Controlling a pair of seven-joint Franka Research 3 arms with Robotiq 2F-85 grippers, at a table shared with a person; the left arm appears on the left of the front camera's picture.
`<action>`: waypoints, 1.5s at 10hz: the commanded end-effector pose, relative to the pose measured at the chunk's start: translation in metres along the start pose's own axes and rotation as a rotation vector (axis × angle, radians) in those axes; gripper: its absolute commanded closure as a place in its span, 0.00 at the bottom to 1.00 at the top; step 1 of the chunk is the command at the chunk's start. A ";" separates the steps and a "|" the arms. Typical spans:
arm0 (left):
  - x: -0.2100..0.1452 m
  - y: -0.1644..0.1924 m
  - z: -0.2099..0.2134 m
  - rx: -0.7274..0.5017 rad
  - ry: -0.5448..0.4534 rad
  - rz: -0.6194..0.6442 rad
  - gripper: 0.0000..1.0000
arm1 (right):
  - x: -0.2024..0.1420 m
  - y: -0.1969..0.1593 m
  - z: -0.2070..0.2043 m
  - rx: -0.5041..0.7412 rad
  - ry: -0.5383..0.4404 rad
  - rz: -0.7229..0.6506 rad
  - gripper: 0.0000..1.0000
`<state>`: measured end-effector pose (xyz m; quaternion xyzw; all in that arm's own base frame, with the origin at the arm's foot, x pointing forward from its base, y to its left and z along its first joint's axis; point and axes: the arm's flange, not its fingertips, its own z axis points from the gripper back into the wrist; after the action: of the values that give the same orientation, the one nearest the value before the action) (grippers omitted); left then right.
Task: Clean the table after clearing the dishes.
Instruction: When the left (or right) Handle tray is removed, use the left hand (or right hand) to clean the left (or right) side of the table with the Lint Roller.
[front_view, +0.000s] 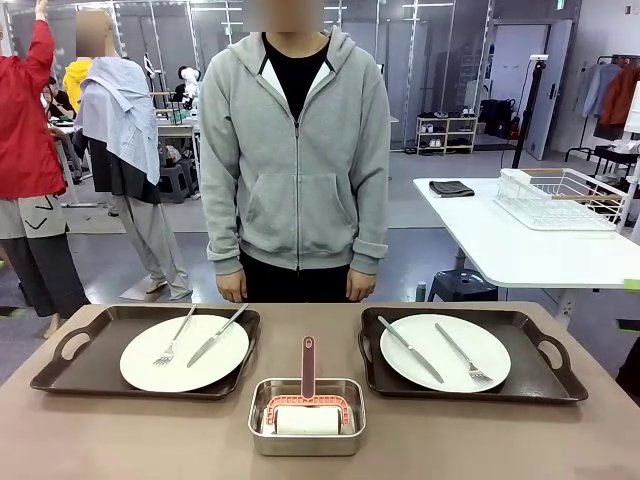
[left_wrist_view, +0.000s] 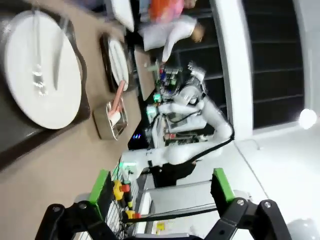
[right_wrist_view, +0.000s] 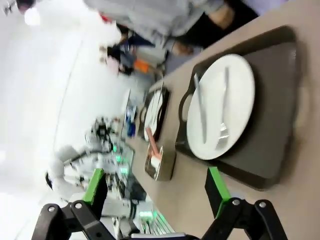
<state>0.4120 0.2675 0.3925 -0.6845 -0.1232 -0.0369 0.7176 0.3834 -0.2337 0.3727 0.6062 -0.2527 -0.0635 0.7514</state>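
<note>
On the brown table (front_view: 140, 435) sit two dark trays, each holding a white plate with a fork and knife: the left plate (front_view: 185, 352) on the left tray (front_view: 70, 365) and the right plate (front_view: 445, 352) on the right tray (front_view: 545, 375). A person in a grey hoodie stands at the far edge, hands hanging down. My left gripper (left_wrist_view: 160, 192) stands open in the air beside the table, with the left plate (left_wrist_view: 42, 70) off to its upper left. The right gripper (right_wrist_view: 157, 190) is open too, with the right plate (right_wrist_view: 220, 112) beyond it.
A small steel pan (front_view: 307, 418) holding a red-handled roller stands at the table's near middle between the trays. A white table (front_view: 520, 250) with a wire rack (front_view: 560, 198) stands behind at the right. Other people are far off at the left.
</note>
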 end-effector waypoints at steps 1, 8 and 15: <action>0.006 0.002 0.064 -0.031 -0.180 -0.017 0.00 | 0.004 0.001 -0.002 0.043 -0.089 0.013 0.00; -0.027 0.004 0.111 -0.008 -0.271 -0.038 0.00 | 0.006 -0.003 0.026 0.024 -0.133 -0.005 0.00; -0.027 0.004 0.111 -0.008 -0.271 -0.038 0.00 | 0.006 -0.003 0.026 0.024 -0.133 -0.005 0.00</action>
<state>0.3756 0.3734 0.3871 -0.6863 -0.2356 0.0385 0.6870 0.3791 -0.2593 0.3740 0.6103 -0.2985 -0.1021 0.7266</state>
